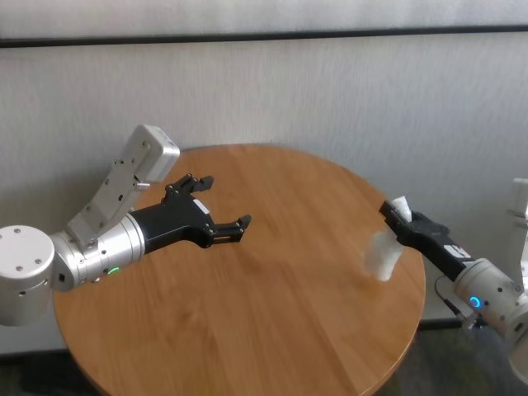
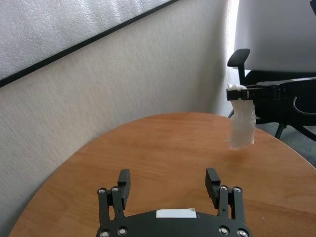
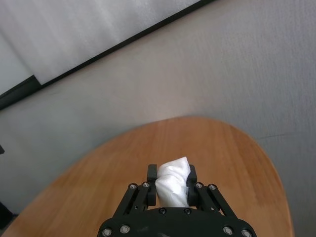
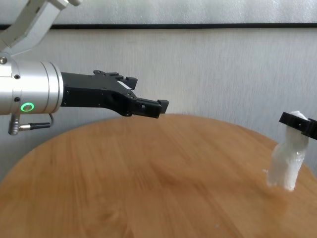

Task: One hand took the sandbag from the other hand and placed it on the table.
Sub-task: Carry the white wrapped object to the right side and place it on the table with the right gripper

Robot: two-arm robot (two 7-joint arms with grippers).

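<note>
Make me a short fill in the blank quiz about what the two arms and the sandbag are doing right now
1. The sandbag is held by the ____ tool.
2. The left tool is ____ and holds nothing.
3. The sandbag hangs over the table's ____ side.
4. The ring light on the left wrist glows ____.

Missing words: right; open; right; green

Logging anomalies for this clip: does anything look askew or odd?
Nothing stands out. The right tool pinches the sandbag by its top, hanging upright at the table edge; the left tool is open, apart.
</note>
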